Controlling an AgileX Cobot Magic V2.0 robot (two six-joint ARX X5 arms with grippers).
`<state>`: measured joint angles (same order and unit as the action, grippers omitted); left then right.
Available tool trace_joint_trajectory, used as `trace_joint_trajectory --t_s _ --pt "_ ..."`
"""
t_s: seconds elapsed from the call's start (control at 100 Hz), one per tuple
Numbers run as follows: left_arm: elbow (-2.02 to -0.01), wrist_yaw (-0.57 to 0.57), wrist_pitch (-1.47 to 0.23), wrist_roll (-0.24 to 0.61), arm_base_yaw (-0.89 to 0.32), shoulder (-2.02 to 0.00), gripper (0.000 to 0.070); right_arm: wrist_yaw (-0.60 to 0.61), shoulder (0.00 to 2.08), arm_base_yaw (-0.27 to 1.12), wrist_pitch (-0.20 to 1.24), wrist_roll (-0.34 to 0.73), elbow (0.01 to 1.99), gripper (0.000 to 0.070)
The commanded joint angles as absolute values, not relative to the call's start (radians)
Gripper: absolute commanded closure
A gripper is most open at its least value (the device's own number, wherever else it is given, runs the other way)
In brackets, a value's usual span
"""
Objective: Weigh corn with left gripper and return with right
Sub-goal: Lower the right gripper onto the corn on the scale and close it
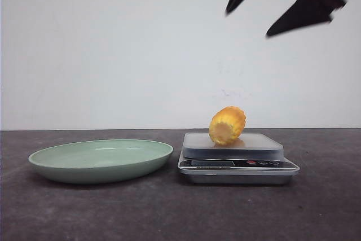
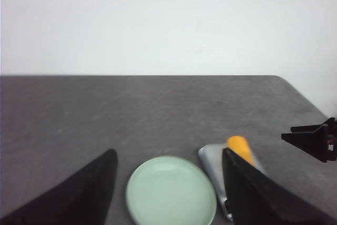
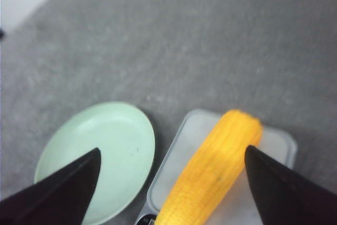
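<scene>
The yellow-orange corn lies on the platform of the silver kitchen scale, right of the empty green plate. My right gripper hangs open high above the scale, holding nothing. In the right wrist view the corn lies on the scale between the spread fingers of the right gripper, well below them. My left gripper is open and empty, high over the table and out of the front view. In the left wrist view its right finger hides part of the corn.
The dark grey table ends at a white wall behind. The left wrist view shows the plate, the scale, the table's rounded far corner, and the right gripper's fingers at the picture's right edge.
</scene>
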<state>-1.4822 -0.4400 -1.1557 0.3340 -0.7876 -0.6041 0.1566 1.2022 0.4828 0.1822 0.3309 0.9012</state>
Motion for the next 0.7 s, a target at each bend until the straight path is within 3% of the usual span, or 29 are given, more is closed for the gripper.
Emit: trace_joint_trajectory --t_s 0.0,0.3,0.69 --pt "-1.463 -0.45 -1.176 0.385 -0.794 -0.571 0.0323 0.152 1.253 0.496 0.161 0.349 0.919 0.0146" --pt "-1.256 -0.429 -1.21 0.57 -0.79 -0.325 0.0323 0.072 1.419 0.508 0.149 0.352 0.939 0.0146" --pt "-1.095 -0.404 -1.257 0.628 -0.779 -0.227 0.0323 0.059 1.553 0.523 0.12 0.368 0.939 0.0149"
